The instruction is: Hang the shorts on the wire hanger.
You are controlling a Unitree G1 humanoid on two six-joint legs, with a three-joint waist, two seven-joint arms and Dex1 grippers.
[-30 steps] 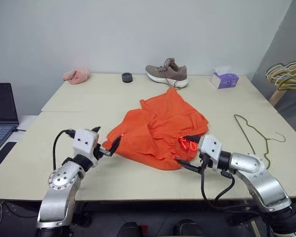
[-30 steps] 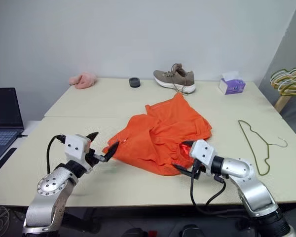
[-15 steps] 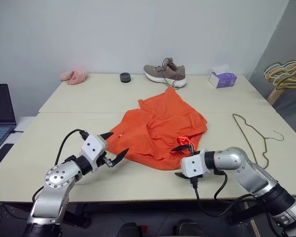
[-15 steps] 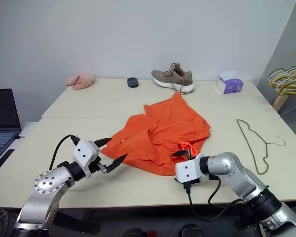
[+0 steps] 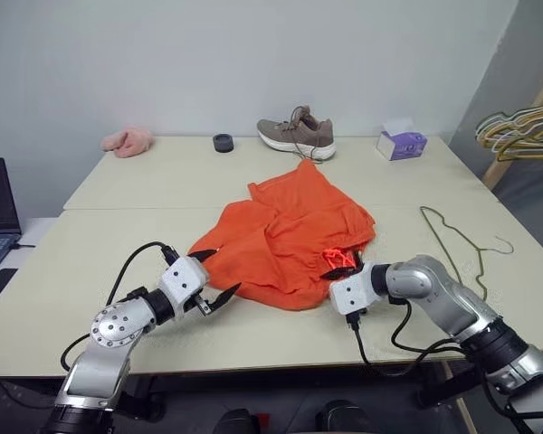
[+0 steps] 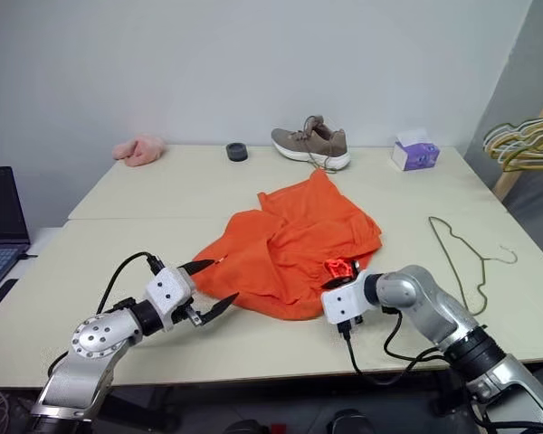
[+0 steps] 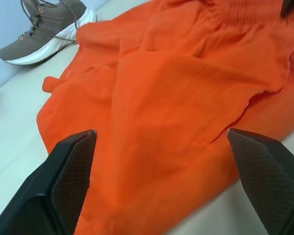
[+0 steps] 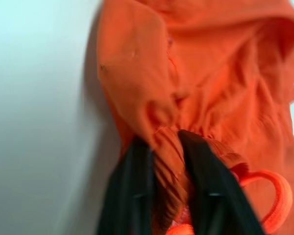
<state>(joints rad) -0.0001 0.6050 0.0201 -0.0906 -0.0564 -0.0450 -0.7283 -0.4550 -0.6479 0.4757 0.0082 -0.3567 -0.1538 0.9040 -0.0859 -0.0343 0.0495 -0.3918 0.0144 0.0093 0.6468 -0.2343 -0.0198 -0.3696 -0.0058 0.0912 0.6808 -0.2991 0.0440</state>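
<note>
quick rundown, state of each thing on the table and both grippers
shorts: crumpled in a heap on the table, not on any hanger
wire hanger: lying flat on the table, apart from the shorts
right gripper: shut on the shorts at the waistband
left gripper: open, at the shorts' edge, holding nothing
shoe: upright near the far edge
tissue box: tissue sticking out the top
</note>
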